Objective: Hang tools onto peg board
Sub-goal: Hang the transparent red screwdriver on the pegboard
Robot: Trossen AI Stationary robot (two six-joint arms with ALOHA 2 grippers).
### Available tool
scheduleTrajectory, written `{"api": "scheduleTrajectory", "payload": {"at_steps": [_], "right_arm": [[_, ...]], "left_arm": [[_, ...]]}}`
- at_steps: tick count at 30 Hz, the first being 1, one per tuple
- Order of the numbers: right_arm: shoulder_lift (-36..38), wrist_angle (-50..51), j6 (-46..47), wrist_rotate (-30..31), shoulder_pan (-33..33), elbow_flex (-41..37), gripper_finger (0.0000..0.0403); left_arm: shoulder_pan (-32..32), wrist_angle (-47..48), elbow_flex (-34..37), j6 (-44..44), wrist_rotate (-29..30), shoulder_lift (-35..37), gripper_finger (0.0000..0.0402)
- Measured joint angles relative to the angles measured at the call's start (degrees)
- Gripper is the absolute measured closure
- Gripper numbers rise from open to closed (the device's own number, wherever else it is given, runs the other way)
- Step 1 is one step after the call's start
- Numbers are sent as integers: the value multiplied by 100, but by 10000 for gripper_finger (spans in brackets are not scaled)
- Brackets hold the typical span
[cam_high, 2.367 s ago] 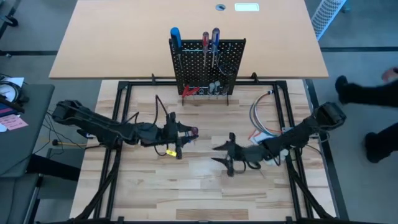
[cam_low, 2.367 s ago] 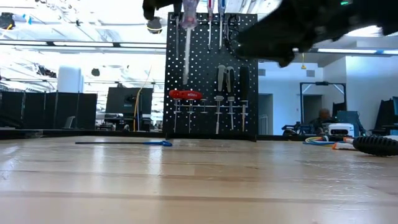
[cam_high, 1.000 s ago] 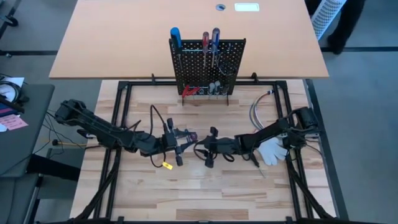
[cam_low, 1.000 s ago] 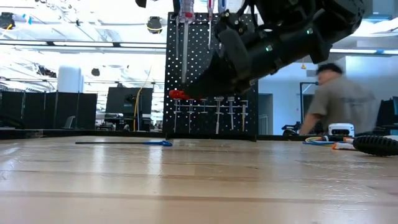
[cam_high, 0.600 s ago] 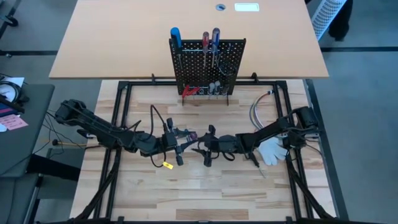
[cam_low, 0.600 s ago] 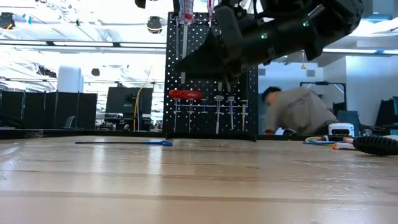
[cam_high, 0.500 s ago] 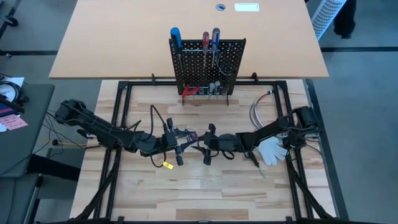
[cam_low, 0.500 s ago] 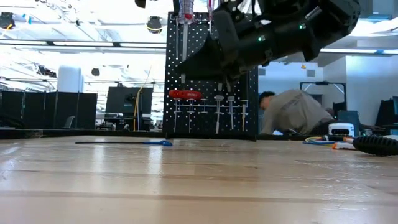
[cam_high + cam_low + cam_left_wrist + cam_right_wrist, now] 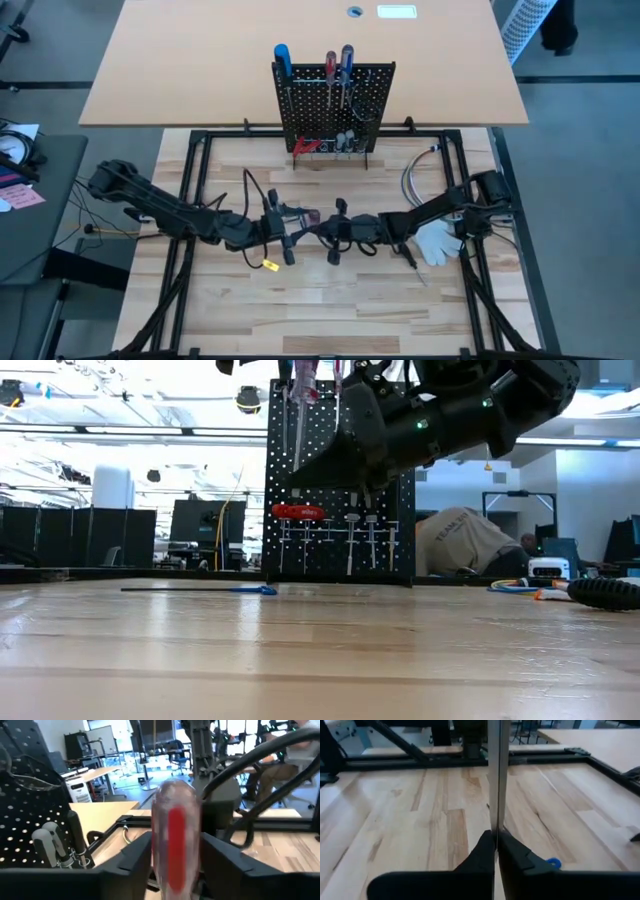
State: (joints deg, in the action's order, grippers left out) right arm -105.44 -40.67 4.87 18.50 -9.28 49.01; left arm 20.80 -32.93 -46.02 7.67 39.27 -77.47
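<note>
A screwdriver with a clear, red-cored handle [image 9: 175, 832] and a slim metal shaft [image 9: 298, 440] stands upright in the air over the table's middle, handle up. My left gripper [image 9: 296, 222] reaches it from the left. Its fingers stand open, close on either side of the handle. My right gripper [image 9: 328, 232] comes from the right and is shut on the shaft. The black peg board [image 9: 335, 105] stands at the table's far edge, with three screwdrivers [image 9: 330, 62] hung along its top and red-handled pliers [image 9: 298, 511] hung low. My left gripper has the handle between its fingers [image 9: 135, 855]; whether they touch it cannot be told. My right gripper pinches the shaft [image 9: 496, 820] between its two fingers, low on the shaft. The fingers come level from the table's right and lie across it. The screwdriver is upright and clear of the table.
A white glove [image 9: 437, 243] and a dark slim tool [image 9: 410, 260] lie at the right, with a coiled cable [image 9: 420, 180] behind them. A thin blue item [image 9: 200, 589] lies on the table before the board. A person [image 9: 460, 545] bends down beyond the table.
My right gripper has come down a little and edged toward the left gripper and the screwdriver's shaft. The screwdriver has stayed upright in the air. The person beyond the table has bent down.
</note>
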Motion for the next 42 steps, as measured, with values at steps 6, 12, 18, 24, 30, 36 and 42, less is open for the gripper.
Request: {"api": "scheduleTrajectory", "payload": {"at_steps": [6,12,18,24,30,36,42], "right_arm": [[510,1099,21,315,47,214,398],[1203,2283,22,399,403,942,401],[1416,3840,-19,362,1032,2427,402],[910,4996,-27,-195,1714,4048,402],[281,5844,-18,-212,2248,5373,403],[-190,6214,261,-515,2661,6080,403],[-353,6295,414,-546,2922,6144,403]], "left_arm": [[50,1234,0,-155,309,561,179],[241,2460,0,-701,1354,1201,169],[341,2639,0,-809,1754,1247,168],[341,2638,0,-814,1762,1190,167],[341,2728,0,-847,1759,1183,167],[341,2759,0,-856,1757,1180,167],[341,2821,0,-900,1757,1180,167]]}}
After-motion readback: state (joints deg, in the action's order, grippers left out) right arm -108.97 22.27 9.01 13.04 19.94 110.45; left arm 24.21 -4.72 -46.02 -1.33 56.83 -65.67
